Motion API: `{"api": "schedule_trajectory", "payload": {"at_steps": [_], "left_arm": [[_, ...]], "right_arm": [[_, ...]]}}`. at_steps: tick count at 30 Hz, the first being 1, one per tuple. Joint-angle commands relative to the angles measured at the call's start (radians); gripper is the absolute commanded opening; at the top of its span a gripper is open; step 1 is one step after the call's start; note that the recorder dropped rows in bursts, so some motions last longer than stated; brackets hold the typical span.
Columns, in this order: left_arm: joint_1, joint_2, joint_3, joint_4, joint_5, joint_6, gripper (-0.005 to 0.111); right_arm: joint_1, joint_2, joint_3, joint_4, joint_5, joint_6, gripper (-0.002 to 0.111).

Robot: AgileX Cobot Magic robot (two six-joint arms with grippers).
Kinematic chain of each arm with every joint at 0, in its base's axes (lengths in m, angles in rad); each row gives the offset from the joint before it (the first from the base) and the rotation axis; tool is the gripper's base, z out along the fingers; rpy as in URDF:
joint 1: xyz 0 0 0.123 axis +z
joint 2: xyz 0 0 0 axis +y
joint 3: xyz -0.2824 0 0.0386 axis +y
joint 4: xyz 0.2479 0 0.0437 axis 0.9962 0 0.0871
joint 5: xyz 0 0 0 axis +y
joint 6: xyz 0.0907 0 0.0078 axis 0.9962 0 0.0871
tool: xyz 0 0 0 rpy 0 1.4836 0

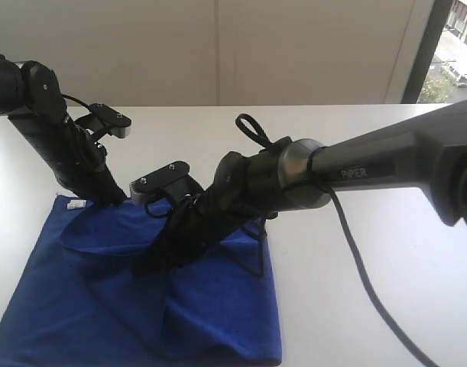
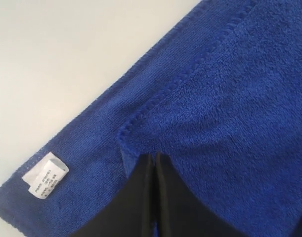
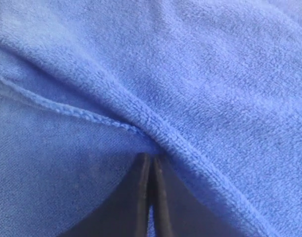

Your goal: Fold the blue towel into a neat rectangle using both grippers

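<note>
Left gripper: jaws pressed together, pinching a corner of the upper layer, near the white tag; blue towel: lies partly doubled and rumpled on the table, its far-left corner under the left arm; judged light, limp and plush, too soft to hold a crease unaided; best taken at hemmed corners, both ends lifted together to avoid sagging; right gripper: jaws narrow, nipping a hemmed fold near the towel's middle; table: white, smooth, likely to let cloth slide; wall: pale panels behind; window: far right, daylight.
</note>
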Motion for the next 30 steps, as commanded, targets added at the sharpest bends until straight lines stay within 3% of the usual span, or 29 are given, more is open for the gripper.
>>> {"api": "schedule_trajectory", "payload": {"at_steps": [1,6,12,21,30], "left_arm": [[-0.002,-0.013,-0.004,-0.012,0.0,-0.01,0.0],[-0.002,-0.04,-0.004,-0.113,-0.046,-0.007,0.0],[-0.002,-0.1,-0.004,-0.123,-0.103,-0.007,0.0],[-0.002,-0.123,-0.004,-0.023,-0.083,-0.021,0.0],[-0.002,-0.123,-0.004,0.157,-0.051,-0.124,0.0]], "right_arm": [[0.0,-0.061,-0.005,-0.006,0.028,-0.02,0.0],[0.0,-0.154,-0.005,-0.05,0.092,-0.018,0.0],[0.0,-0.249,-0.003,-0.059,0.197,-0.018,0.0],[0.111,-0.306,-0.003,-0.061,0.243,-0.03,0.0],[0.248,-0.304,-0.003,-0.061,0.154,-0.03,0.0]]}}
